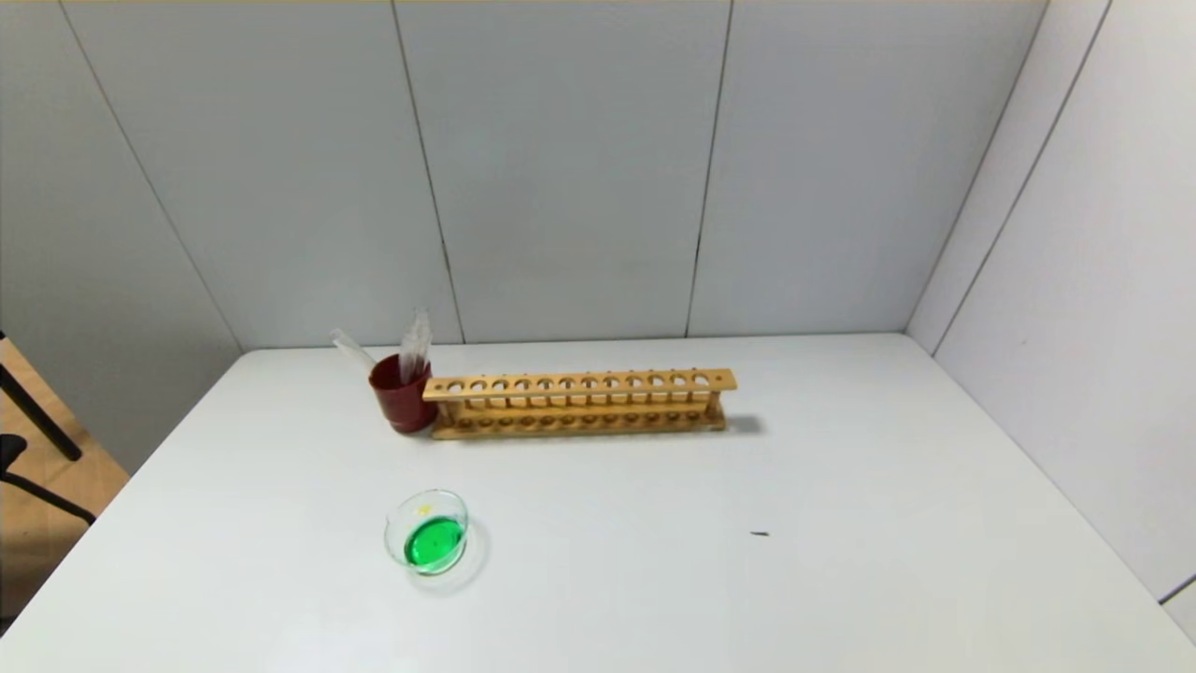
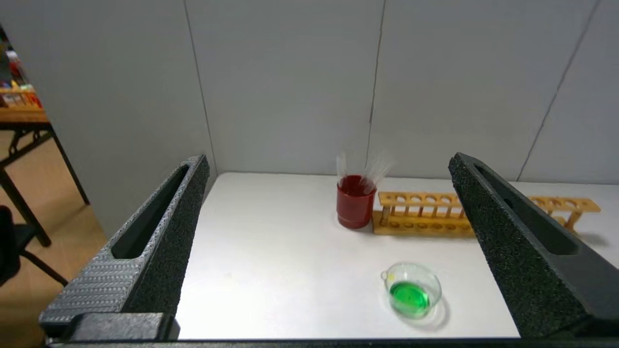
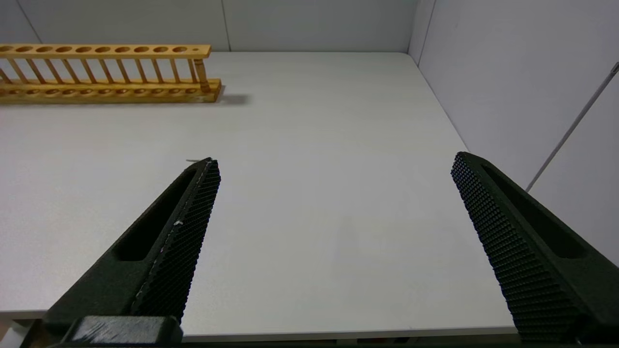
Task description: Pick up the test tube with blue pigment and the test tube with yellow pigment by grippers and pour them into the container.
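The container [image 1: 397, 528] is a low clear glass beaker holding green liquid, standing on the white table's front left; it also shows in the left wrist view [image 2: 437, 285]. No test tube with blue pigment or yellow pigment shows. Several clear tubes [image 1: 414, 341] lean in a dark red cup [image 1: 402, 407], their lower ends hidden inside it. My left gripper [image 2: 329, 158] hangs open and empty over the table's near edge, well short of the container. My right gripper [image 3: 336, 158] is open and empty over the near right part of the table. Neither gripper appears in the head view.
A long wooden tube rack [image 1: 579, 383] with all its holes empty stands right of the red cup [image 2: 355, 210], near the back wall. Grey wall panels close the back and right sides. A small dark speck [image 1: 759, 534] lies on the table [image 1: 747, 598].
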`<state>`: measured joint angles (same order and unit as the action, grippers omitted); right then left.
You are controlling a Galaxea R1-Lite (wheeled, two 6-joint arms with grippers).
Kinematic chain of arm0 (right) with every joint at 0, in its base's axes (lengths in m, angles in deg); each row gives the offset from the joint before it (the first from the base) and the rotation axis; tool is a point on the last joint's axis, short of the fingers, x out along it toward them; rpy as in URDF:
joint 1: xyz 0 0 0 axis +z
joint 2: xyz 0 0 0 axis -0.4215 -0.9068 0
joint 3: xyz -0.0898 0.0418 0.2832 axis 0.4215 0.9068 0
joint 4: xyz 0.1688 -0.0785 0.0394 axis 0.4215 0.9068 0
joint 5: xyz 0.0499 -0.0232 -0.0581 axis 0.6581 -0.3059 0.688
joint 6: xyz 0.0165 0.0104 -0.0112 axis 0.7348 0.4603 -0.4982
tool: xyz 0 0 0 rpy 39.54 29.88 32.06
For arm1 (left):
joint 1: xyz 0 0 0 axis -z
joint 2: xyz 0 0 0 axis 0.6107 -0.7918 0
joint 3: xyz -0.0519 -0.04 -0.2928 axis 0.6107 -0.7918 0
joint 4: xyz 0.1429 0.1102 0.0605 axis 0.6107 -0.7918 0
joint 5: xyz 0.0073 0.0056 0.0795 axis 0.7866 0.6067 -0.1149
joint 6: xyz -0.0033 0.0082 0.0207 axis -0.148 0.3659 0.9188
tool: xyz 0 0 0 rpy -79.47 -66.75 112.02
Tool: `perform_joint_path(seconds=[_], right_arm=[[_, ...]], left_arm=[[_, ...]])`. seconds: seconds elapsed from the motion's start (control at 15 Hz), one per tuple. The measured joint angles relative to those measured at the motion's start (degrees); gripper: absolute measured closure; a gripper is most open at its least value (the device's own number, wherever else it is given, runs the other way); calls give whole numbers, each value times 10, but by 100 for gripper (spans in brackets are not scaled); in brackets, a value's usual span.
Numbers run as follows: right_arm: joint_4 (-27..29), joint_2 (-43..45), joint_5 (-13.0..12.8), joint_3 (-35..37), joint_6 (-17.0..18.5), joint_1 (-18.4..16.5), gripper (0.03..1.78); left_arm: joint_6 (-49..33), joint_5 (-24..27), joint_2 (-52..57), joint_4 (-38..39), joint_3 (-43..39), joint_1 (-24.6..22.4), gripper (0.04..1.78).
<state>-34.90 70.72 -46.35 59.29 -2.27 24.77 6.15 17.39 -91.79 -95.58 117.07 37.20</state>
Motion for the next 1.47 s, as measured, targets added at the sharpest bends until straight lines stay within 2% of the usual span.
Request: perform_joint_path(seconds=[0.13,0.27,0.4,0.53,0.67,0.73,0.87,1.47], right_arm=[[0,0,0,0,0,0,6],[0,0,0,0,0,0,6],[0,0,0,0,0,0,6],[0,0,0,0,0,0,6],[0,0,0,0,0,0,6],[0,0,0,0,0,0,6],[0,0,0,0,0,0,6],[0,0,-1,0,0,0,6]], left_arm=[[15,3,80,-50,-27,3,7],[35,4,118,-57,-79,5,7],[53,4,135,-26,-168,5,7],[68,16,142,40,-275,5,7],[81,41,144,95,-329,4,7],[84,59,145,96,-339,4,7],[84,74,145,51,-341,4,7],[79,74,146,48,-341,4,7]])
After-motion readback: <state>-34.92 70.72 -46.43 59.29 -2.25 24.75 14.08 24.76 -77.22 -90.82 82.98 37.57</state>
